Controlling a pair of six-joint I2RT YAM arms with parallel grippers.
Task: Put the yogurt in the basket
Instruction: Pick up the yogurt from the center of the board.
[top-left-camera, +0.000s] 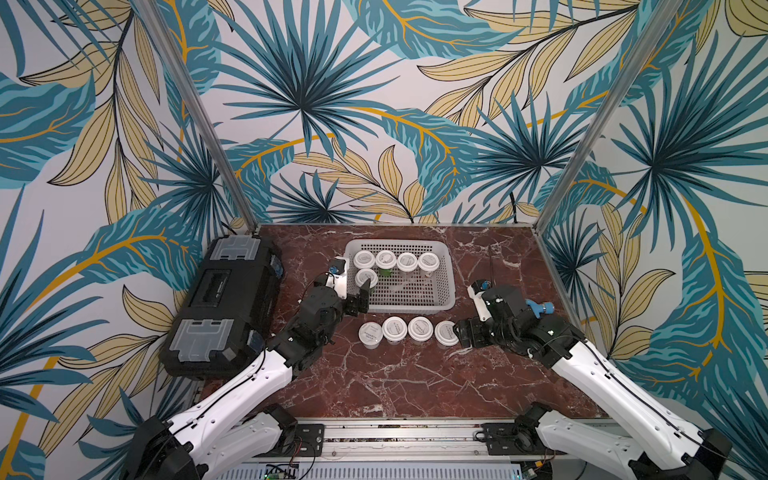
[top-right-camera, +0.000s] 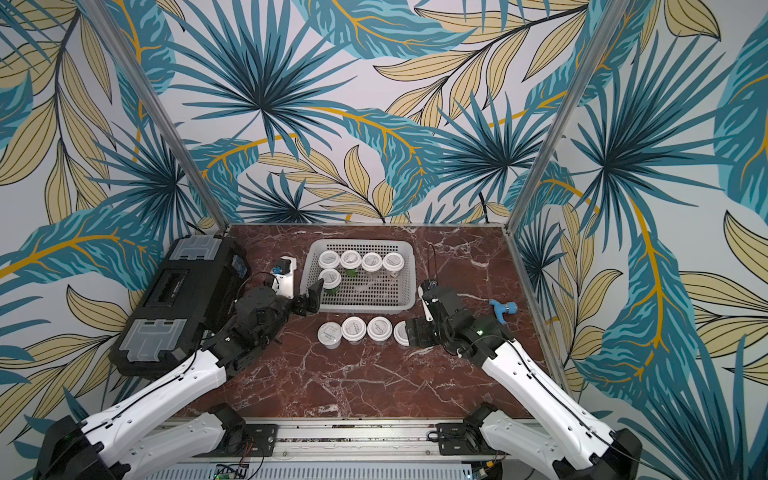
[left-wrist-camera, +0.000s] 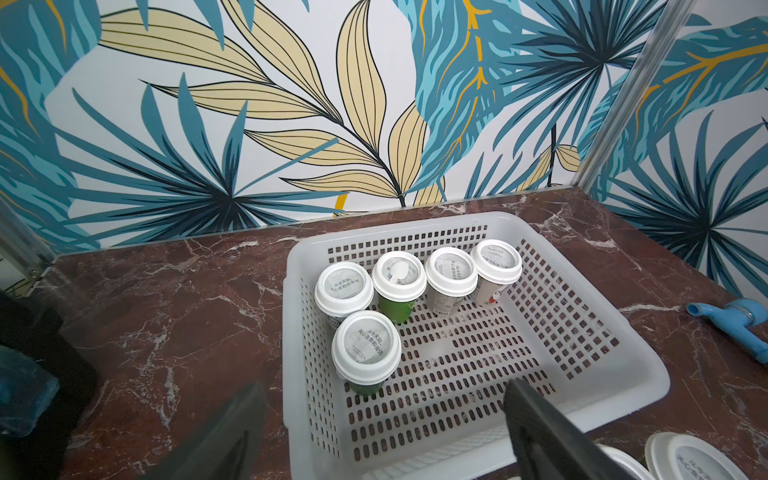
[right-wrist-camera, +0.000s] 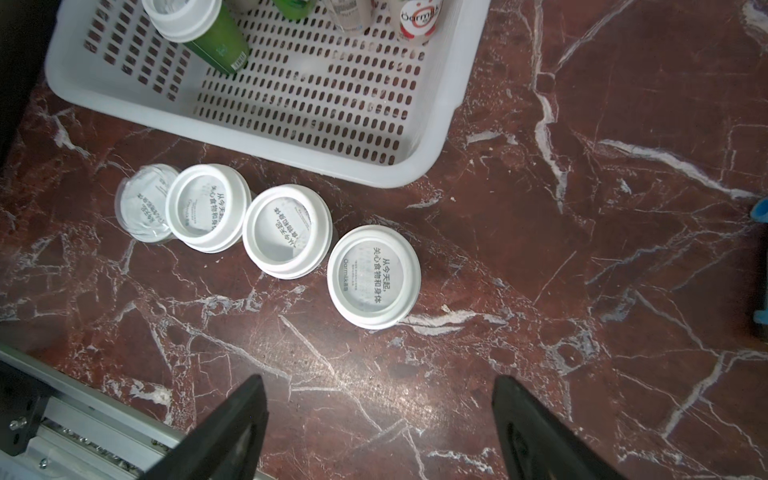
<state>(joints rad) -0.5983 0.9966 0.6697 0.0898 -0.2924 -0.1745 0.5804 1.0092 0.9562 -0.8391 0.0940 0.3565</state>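
four yogurt cups (top-left-camera: 394, 328) stand on the marble table (top-left-camera: 374, 386) in a row just below the basket (top-left-camera: 411, 308) in both top views. five more are inside the basket, four along its upper wall and a fifth cup (top-left-camera: 366, 277) at its left side. the coming move turns on the right gripper (top-left-camera: 461, 332) and the rightmost cup (top-left-camera: 445, 332) of the row. this cup lies directly left of the gripper in the frame, so near that the fingers seem to cover the right edge of the lid; i cannot tell if they touch it. the right wrist view shows the jaws of this gripper spread, with nothing between them. the left gripper (top-left-camera: 360, 300) is at the lower left part of the basket, just beside the fifth cup, its jaws also spread and empty. it is farther from the right end of the row, so i judge the right arm suits the next pick. every cup stands upright with the lid up, so its long axis is vertical. being round, a cup points to no side. the row and the long side of the basket both run left to right in the frame.
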